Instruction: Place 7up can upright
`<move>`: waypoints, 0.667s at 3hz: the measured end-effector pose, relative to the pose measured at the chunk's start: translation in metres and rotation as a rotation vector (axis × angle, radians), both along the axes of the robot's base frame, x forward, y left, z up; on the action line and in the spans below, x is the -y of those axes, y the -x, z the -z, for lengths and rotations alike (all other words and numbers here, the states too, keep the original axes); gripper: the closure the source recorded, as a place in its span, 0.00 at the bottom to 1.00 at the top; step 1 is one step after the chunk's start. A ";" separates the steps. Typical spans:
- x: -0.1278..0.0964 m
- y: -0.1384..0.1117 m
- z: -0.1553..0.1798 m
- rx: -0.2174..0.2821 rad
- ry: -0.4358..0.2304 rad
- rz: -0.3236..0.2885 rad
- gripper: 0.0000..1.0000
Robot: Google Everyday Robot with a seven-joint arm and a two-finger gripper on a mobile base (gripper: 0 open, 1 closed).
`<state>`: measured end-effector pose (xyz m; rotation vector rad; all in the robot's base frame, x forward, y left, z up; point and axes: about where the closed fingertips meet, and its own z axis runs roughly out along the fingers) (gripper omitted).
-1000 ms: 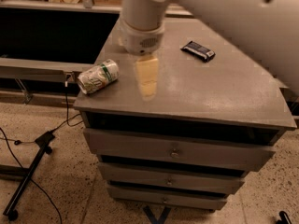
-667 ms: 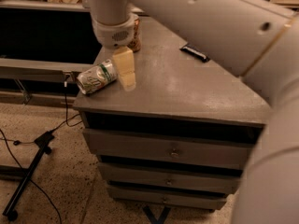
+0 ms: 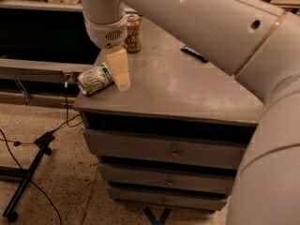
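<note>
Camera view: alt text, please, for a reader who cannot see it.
A white-and-green aluminium 7up can lies on its side at the left front corner of a grey drawer cabinet, the robot's pale tool right beside it. An orange-brown patterned can stands upright behind.

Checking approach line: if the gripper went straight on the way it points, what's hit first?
Likely the cabinet top, close beside the 7up can lying on its side. The gripper points down beside the can; depth is unclear, so it might clip the can's end.
</note>
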<state>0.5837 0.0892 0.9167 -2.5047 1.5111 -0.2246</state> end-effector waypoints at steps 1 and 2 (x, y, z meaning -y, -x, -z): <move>-0.016 -0.012 0.004 -0.030 -0.007 -0.047 0.00; -0.059 -0.027 0.021 -0.088 0.002 -0.152 0.00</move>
